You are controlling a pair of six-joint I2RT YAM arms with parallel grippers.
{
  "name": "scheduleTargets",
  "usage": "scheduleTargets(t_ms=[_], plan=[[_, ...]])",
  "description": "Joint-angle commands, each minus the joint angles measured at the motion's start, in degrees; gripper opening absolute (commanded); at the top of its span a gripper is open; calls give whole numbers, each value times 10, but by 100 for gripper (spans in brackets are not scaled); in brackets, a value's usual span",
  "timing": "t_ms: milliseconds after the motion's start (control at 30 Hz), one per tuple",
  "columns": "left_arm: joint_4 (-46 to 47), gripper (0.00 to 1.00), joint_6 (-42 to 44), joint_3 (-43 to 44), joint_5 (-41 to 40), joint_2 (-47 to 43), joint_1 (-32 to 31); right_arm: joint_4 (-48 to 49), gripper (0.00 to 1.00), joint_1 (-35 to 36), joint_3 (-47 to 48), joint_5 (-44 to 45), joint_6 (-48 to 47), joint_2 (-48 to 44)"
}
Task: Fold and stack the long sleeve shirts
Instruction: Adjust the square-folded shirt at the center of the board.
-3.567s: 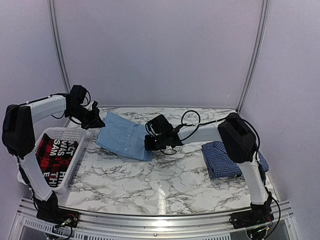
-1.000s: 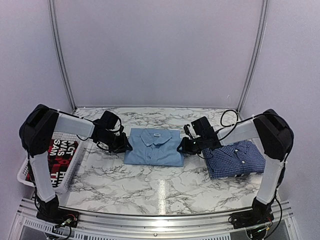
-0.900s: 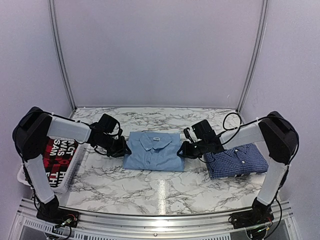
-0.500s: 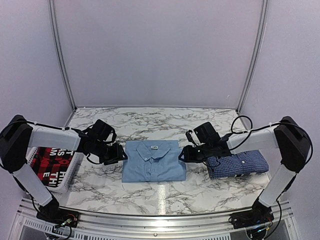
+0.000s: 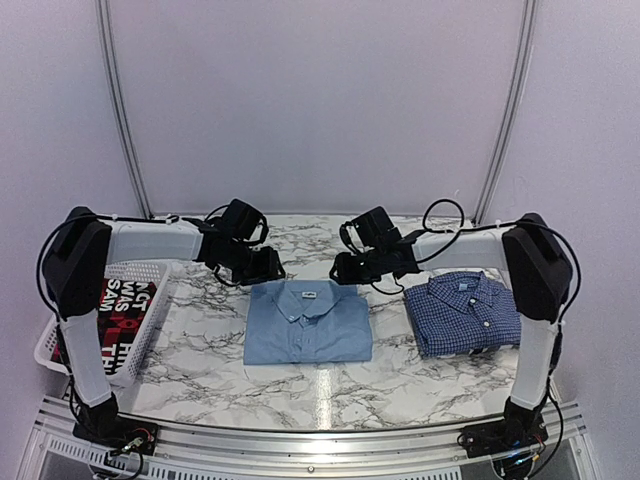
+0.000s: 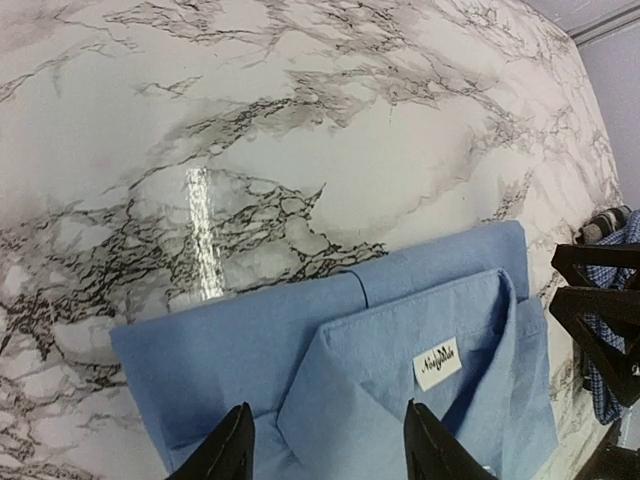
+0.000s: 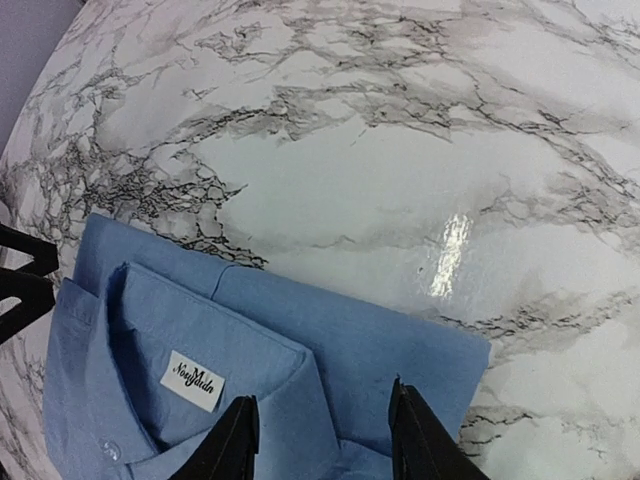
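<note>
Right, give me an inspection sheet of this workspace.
Surface: marble table, glossy, with a glare streak.
Job's things: light blue shirt folded at centre, collar at the far side; checked shirt folded to its right, apart, not stacked.
Clutter: white basket at left holding a red-and-black garment.
Grippers: left gripper and right gripper both open by the light blue shirt's collar edge, holding nothing.
Cables: black cable loops along both arms.
Surroundings: plain walls, metal rail at near edge.

The light blue shirt [image 5: 308, 322] lies folded mid-table, collar toward 12 o'clock. The dark checked shirt [image 5: 466, 312] lies folded at its 3 o'clock.
</note>
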Motion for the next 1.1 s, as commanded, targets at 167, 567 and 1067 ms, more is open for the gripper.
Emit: scheduleTargets(t_ms=[167,567,1067], plan=[[-90,48,26,113,-64,110,-24,-47,42,16,80,24,-17,78],[-103,20,23,129,-78,116,-27,-51,39,35,93,25,-12,76],[-104,5,18,115,-104,59,-33,-71,0,45,112,81,-3,47]])
